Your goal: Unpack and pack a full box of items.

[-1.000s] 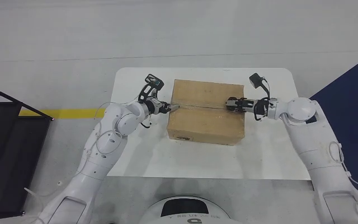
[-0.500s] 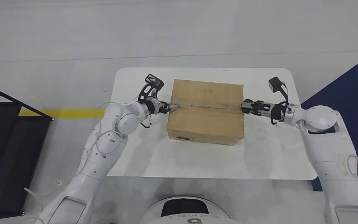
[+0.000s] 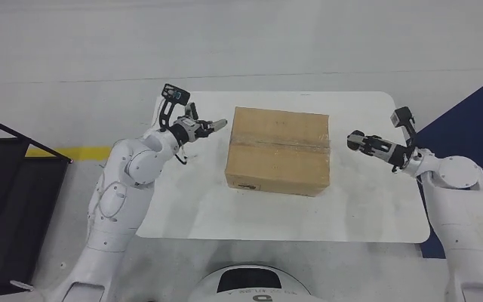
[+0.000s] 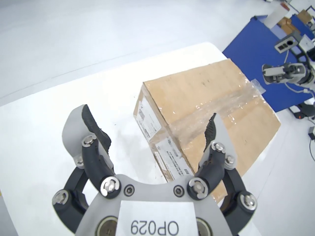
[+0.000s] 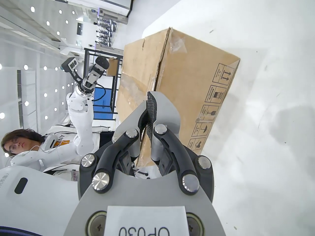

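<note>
The box (image 3: 278, 151), sealed along its top with tape (image 4: 228, 101), is seen mid-frame on the table (image 3: 362, 219). Off its upper-left corner the left gripper (image 3: 213, 125) is held spread; off its right edge the right gripper (image 3: 353, 140) is clenched, empty. Were the tape pried unbraced, the box could be shoved sideways.

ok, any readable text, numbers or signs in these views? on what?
"OP029", upside down: left wrist tag.
"OP030", upside down, lower edge cropped: right wrist tag.
On the cardboard box: handling pictograms at one end, two up arrows clear, captions too small.
Its white labels at the other end: too small to read.
</note>
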